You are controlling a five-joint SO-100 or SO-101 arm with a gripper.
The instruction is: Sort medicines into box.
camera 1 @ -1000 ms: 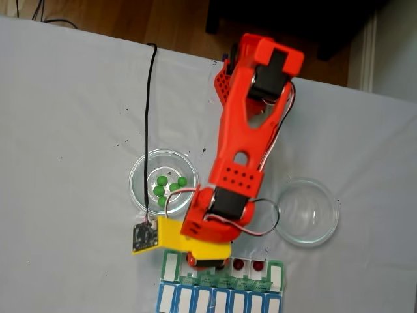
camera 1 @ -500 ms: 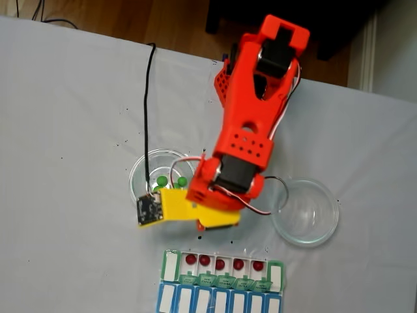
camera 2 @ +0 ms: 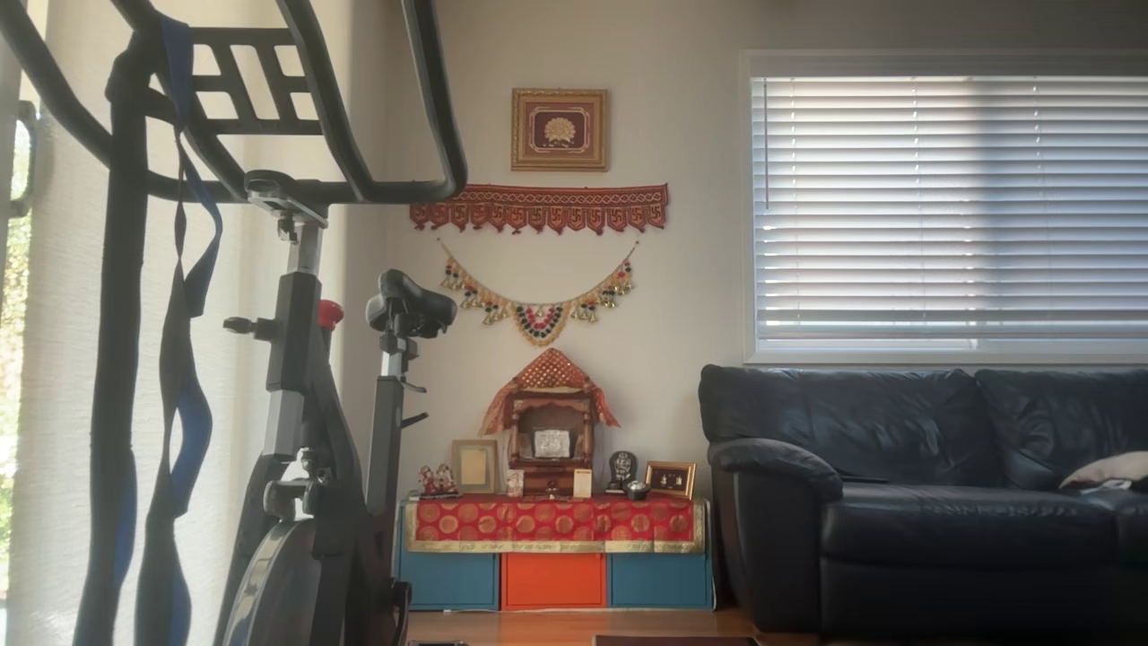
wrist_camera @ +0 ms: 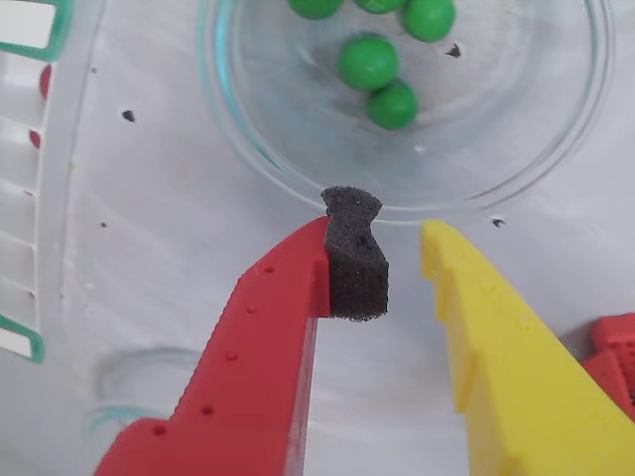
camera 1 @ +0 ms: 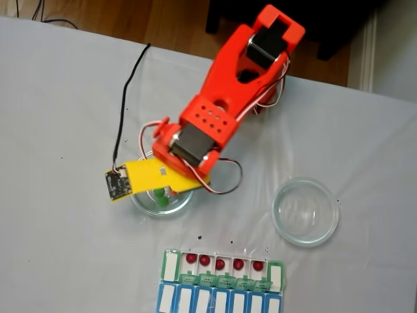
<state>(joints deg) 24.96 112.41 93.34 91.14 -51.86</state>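
Several green medicines (wrist_camera: 367, 61) lie in a round glass dish (wrist_camera: 556, 149). In the fixed view that dish (camera 1: 144, 203) sits under my gripper (camera 1: 168, 189), with green balls (camera 1: 161, 193) showing beside the yellow finger. The gripper (wrist_camera: 397, 238) hangs open and empty just short of the dish rim, with its red finger and black foam pad (wrist_camera: 354, 253) on the left and its yellow finger (wrist_camera: 476, 327) on the right. The box (camera 1: 278, 275) lies at the near table edge, with several red medicines (camera 1: 220, 264) in its white compartments. Its edge (wrist_camera: 20, 198) shows at the wrist view's left.
A second glass dish (camera 1: 305, 210) stands empty to the right of the box. A blue-lidded row (camera 1: 218, 301) adjoins the box in front. A black cable (camera 1: 127, 98) runs over the white cloth to the wrist camera board (camera 1: 116, 183).
The arm lifted off the box and swung left and back to the dish of green balls. The red balls it had covered in the box now show.
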